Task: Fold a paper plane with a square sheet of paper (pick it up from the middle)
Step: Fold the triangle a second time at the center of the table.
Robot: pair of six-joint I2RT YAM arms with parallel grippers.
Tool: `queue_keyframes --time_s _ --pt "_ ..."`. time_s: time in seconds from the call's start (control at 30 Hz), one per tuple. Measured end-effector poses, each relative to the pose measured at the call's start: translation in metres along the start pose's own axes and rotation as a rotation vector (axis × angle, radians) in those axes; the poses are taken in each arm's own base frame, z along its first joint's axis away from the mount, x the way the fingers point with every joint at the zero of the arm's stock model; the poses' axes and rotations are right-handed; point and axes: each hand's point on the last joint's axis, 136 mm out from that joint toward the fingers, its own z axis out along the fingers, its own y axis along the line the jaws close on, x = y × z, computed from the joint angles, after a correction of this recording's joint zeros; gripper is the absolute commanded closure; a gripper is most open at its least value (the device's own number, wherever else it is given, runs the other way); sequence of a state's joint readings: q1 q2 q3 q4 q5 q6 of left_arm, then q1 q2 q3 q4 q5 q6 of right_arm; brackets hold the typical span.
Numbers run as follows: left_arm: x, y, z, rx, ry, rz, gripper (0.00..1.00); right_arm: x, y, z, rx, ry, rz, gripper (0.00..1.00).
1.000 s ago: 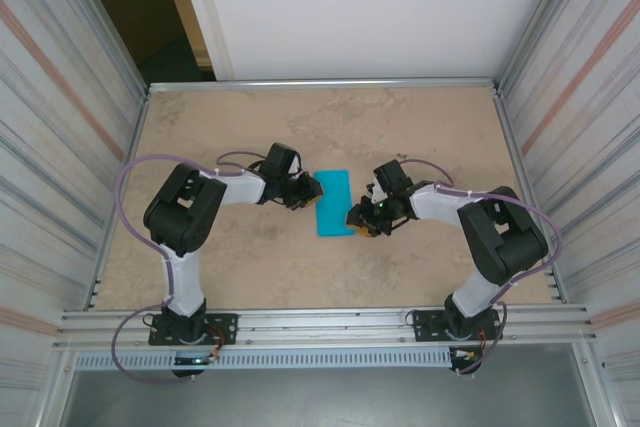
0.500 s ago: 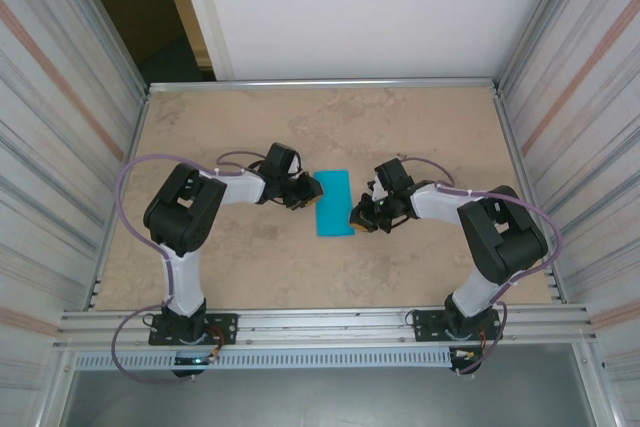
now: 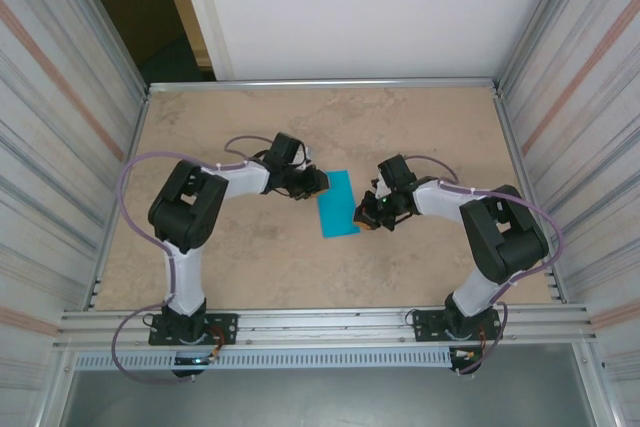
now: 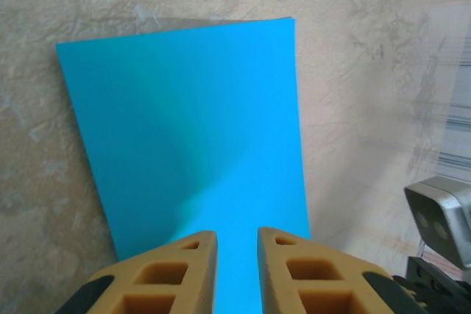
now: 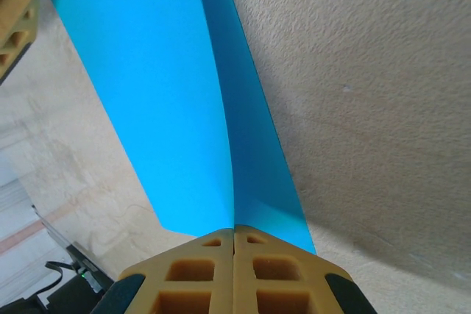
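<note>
The square sheet of paper [image 3: 337, 203], turquoise and lying as a narrow rectangle, sits between the two pincers in the middle of the table [image 3: 420, 127]. The right pincer [image 5: 234, 229] is clamped tight on its edge, fingers pressed together. From those tips the paper [image 5: 162, 93] runs away in two layers, the upper one curving up off the lower. From above, this right pincer [image 3: 366, 217] meets the sheet's near right edge. The right arm is bent at the elbow, its forearm reaching leftward.

The left pincer [image 3: 318, 183] is at the sheet's far left edge. Its jaws [image 4: 237, 234] stand a narrow gap apart, with the paper [image 4: 191, 130] spreading flat ahead of them. Whether the tips touch the sheet I cannot tell. The left arm mirrors the right, forearm stretched rightward.
</note>
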State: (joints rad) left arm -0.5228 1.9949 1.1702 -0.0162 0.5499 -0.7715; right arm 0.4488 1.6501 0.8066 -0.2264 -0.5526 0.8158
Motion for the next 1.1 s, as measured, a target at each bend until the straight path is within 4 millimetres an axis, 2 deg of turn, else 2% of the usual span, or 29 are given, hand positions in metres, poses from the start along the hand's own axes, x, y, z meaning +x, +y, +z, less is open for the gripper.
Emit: queue_keyframes --time_s 0.1,0.23,0.43,0.63,0.93,1.1 --pt "0.006 0.012 0.007 -0.033 0.034 -0.022 0.82 0.0 0.002 -0.001 -0.006 0.002 -0.008 1.0" --pt "0.007 0.013 0.007 -0.045 0.049 -0.03 0.83 0.0 0.007 -0.002 -0.027 0.012 -0.013 1.0" --pt "0.008 0.015 0.006 -0.057 0.056 -0.038 0.85 -0.01 0.031 -0.004 -0.086 -0.003 -0.056 1.0" --pt "0.008 0.015 0.006 -0.059 0.057 -0.04 0.85 -0.017 0.046 0.01 -0.109 -0.006 -0.078 1.0" --pt "0.009 0.016 0.006 -0.059 0.057 -0.04 0.85 -0.021 0.051 0.028 -0.103 -0.004 -0.072 1.0" --pt "0.009 0.016 0.006 -0.059 0.057 -0.04 0.85 -0.029 0.057 0.031 -0.105 -0.022 -0.079 1.0"
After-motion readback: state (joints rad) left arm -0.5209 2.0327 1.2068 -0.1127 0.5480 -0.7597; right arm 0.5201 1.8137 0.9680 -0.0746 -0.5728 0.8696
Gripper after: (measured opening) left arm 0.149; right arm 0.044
